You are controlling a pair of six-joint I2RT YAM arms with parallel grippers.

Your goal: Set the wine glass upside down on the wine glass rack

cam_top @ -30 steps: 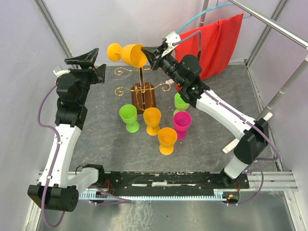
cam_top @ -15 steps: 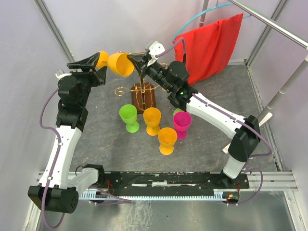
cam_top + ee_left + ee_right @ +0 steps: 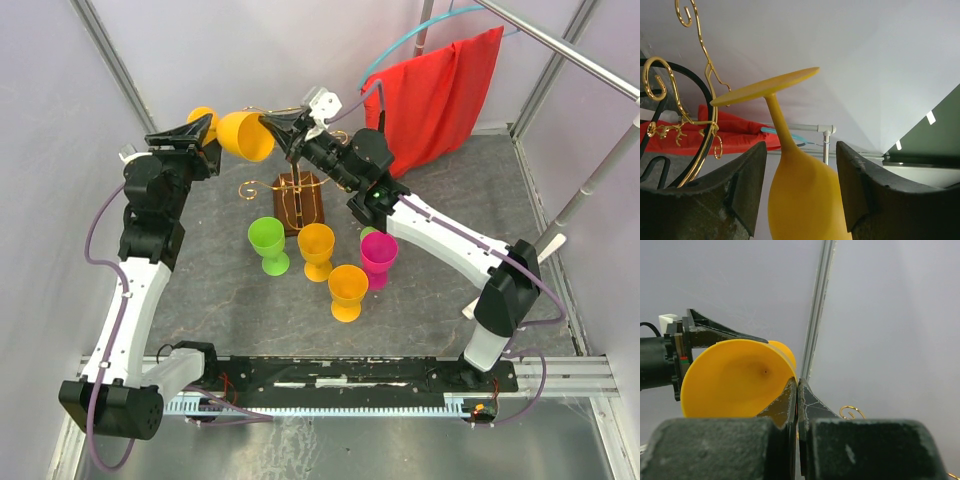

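Top view: the yellow wine glass (image 3: 243, 135) is hanging sideways at upper left of centre, off the desk (image 3: 440, 290) and up-left of the wine glass rack (image 3: 297, 195). The right pincer (image 3: 283, 128) is clenching its rim.

Left wrist: the left pincer (image 3: 800, 150) is straddling the bowl, with its fingers (image 3: 747, 185) close on either side (pressing or not, I cannot tell).

Right wrist: the rim is sitting pinched between the closed fingers.

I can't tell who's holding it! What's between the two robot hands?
The yellow wine glass, sideways, in the top view: the right gripper pinches its rim, and the left gripper, open, flanks its bowl.
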